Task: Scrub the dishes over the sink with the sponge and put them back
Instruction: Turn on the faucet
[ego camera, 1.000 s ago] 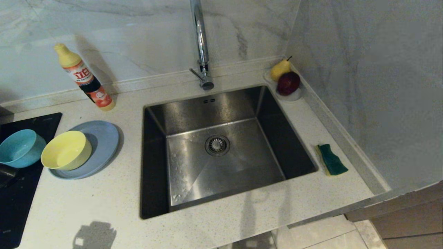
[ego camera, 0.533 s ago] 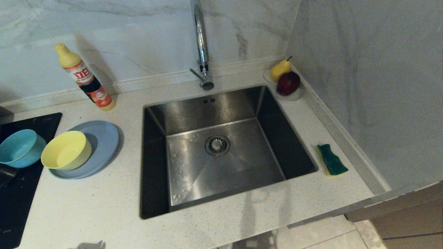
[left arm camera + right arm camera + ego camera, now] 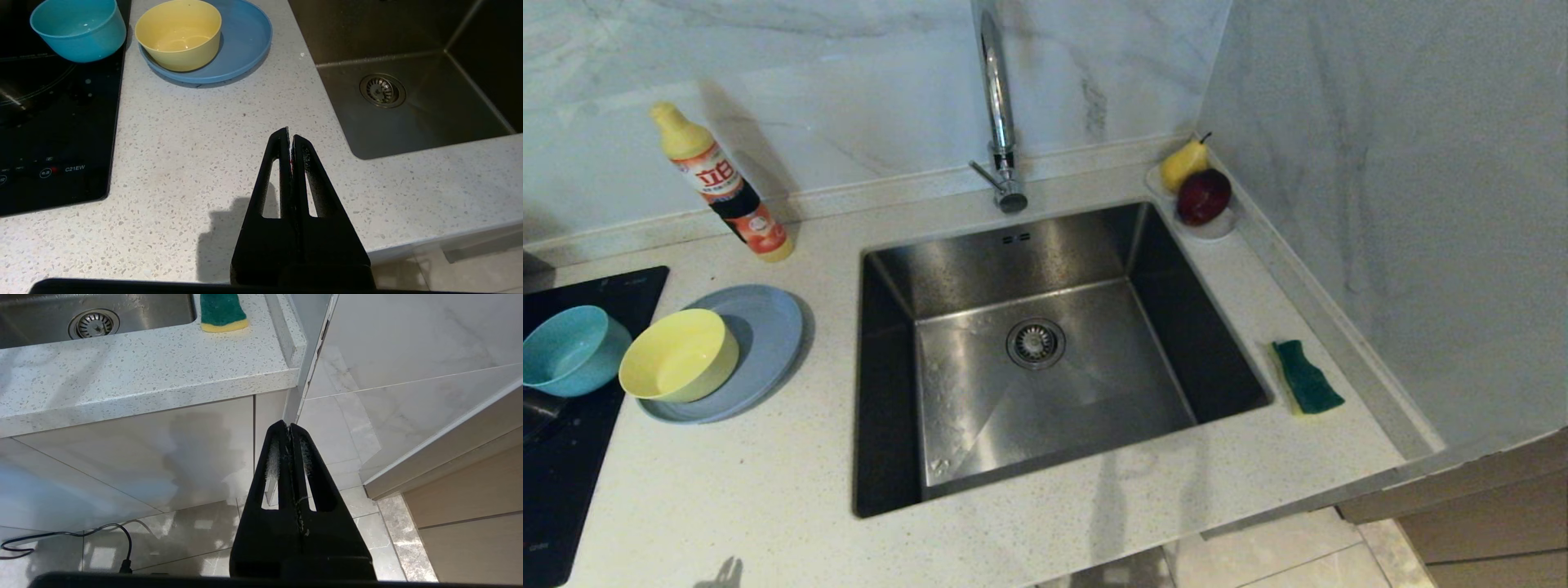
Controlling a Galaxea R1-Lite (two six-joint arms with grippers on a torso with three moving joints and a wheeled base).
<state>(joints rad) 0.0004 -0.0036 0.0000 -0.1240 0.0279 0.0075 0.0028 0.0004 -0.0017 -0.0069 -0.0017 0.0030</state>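
My left gripper [image 3: 289, 136] was closed tight, with its two black fingers pressed together and nothing between them. It hung over the near part of the speckled counter [image 3: 768, 474], to the left of the sink [image 3: 1037, 351]. My right gripper [image 3: 288, 429] was closed too, and it held nothing. It hung higher than the counter top, in front of the counter's near edge and over the floor tiles.

The sink was a big steel box set into the counter, with a round drain [image 3: 1036, 342] in its floor. The tall shiny tap [image 3: 998, 106] stood behind it, at the far side.

The dishes sat to the left of the sink. The yellow bowl [image 3: 678, 354] stood upright on the left part of the grey-blue plate [image 3: 768, 327]. The teal bowl [image 3: 570, 349] stood just left of the yellow one, on the black stove top [image 3: 564, 474].

The sponge [image 3: 1305, 377] lay on the counter to the right of the sink, green side up, close to the wall.

A soap bottle [image 3: 719, 181] stood far back on the left. A pear [image 3: 1183, 163] and a dark red apple [image 3: 1203, 196] sat on a small white saucer [image 3: 1217, 229] in the far right corner.
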